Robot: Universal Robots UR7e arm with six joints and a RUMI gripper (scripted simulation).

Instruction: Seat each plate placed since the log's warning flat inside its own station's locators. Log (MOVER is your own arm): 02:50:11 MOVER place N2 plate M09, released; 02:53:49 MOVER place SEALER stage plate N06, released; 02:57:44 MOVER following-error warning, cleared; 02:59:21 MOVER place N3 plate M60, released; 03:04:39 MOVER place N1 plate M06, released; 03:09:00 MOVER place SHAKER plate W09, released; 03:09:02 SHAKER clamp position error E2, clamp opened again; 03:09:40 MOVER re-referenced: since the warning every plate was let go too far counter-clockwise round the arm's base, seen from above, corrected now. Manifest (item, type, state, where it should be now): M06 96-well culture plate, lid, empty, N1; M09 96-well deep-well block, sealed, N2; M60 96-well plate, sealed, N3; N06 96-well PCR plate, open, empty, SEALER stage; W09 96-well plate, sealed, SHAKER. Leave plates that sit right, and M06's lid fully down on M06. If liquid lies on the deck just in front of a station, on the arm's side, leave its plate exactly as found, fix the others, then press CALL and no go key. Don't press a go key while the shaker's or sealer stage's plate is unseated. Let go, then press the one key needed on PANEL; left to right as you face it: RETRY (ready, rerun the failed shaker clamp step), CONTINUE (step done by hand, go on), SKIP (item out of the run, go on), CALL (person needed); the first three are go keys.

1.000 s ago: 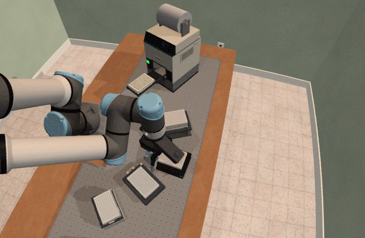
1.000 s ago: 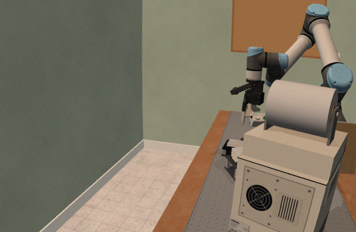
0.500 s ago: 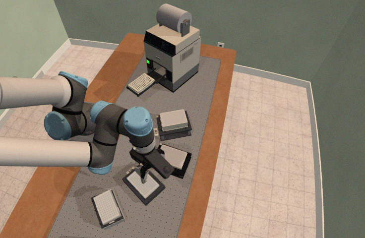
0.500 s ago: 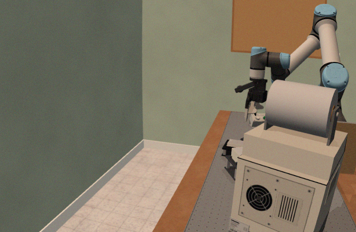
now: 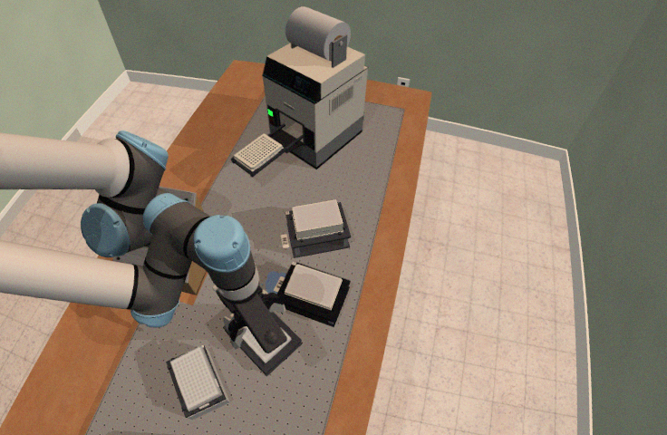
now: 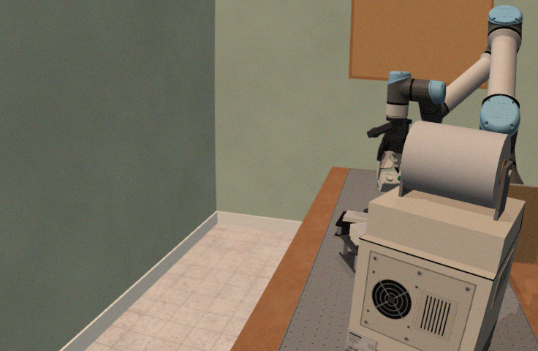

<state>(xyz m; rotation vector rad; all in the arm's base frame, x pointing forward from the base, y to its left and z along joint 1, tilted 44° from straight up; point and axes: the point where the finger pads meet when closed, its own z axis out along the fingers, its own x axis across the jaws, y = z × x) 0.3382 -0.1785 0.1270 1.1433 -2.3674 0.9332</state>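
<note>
My gripper is open and points down over a white plate in a dark nest at the deck's near middle. Its body hides most of that plate, and I cannot tell whether the fingers touch it. In the exterior view the gripper hangs behind the sealer. A welled plate lies in the nearest nest. A sealed plate sits on a black station. A deep-well block sits on its nest further back. An open PCR plate lies on the sealer stage.
The sealer with its roll stands at the deck's far end. A small blue patch lies on the deck at the black station's arm-side corner. A tan box stands under my arm. My elbow and forearm overhang the deck's left side.
</note>
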